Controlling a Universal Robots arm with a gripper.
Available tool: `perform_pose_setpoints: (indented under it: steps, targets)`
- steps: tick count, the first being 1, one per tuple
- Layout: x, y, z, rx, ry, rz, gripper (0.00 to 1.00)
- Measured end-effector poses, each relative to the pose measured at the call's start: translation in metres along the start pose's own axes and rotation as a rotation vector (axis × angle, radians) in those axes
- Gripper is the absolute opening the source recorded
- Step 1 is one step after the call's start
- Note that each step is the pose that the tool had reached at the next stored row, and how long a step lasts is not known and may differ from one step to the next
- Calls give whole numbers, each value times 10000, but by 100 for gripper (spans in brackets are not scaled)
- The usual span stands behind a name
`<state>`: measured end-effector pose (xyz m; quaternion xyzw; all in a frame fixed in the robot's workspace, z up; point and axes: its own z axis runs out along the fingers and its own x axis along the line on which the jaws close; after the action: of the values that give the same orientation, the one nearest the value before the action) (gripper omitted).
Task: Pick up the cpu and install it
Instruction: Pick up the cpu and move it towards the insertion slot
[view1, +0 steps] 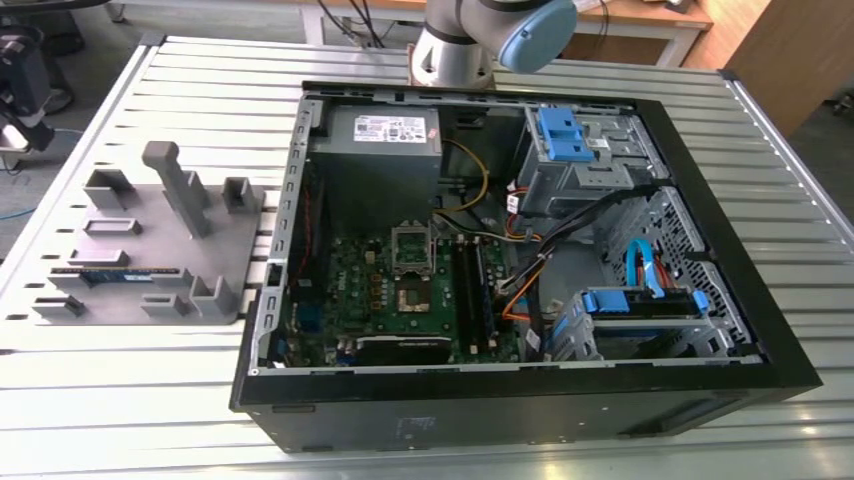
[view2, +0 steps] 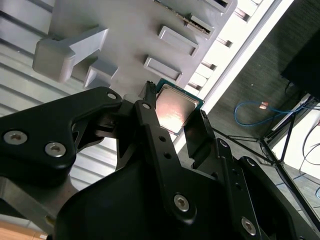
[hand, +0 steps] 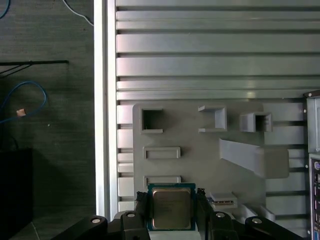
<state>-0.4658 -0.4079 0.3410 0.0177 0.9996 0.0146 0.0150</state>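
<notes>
While in claw (hand: 171, 199), cpu (hand: 171, 210) (above tray (hand: 200, 162))

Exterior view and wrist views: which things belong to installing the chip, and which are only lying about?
Job: chip held in the claw; open computer case.
Lying about: memory stick; grey holder plate; blue cable on the floor.

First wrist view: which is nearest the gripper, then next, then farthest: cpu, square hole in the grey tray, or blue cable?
1. cpu, held in the gripper.
2. square hole, across the grey tray.
3. blue cable, down on the floor.
</notes>
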Motion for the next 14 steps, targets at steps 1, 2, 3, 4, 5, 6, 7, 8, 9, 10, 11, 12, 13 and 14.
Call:
perform_pose_setpoints:
  steps: [1, 2, 3, 4, 5, 6, 7, 8, 9, 10, 11, 12, 13, 14]
  targets:
    - [0, 0, -3, 0, 0, 0, 47]
    - [0, 0, -8, 0, 0, 0, 47]
    - [0, 0, -11, 0, 0, 0, 47]
    - [0, 0, -16, 0, 0, 0, 47]
    - [-1, 1, -20, 0, 1, 0, 47]
    - [-1, 1, -25, 0, 1, -1, 47]
    - [-1, 1, -30, 1, 1, 0, 47]
    - [-1, 1, -34, 0, 0, 0, 47]
    - [-1, 1, -38, 0, -1, 0, 47]
    - [-1, 1, -42, 0, 0, 0, 47]
    - [-1, 1, -47, 0, 0, 0, 47]
    - [-2, 2, -51, 0, 1, 0, 47]
    - [-1, 2, -54, 0, 0, 0, 47]
    - [-2, 2, -58, 0, 0, 0, 47]
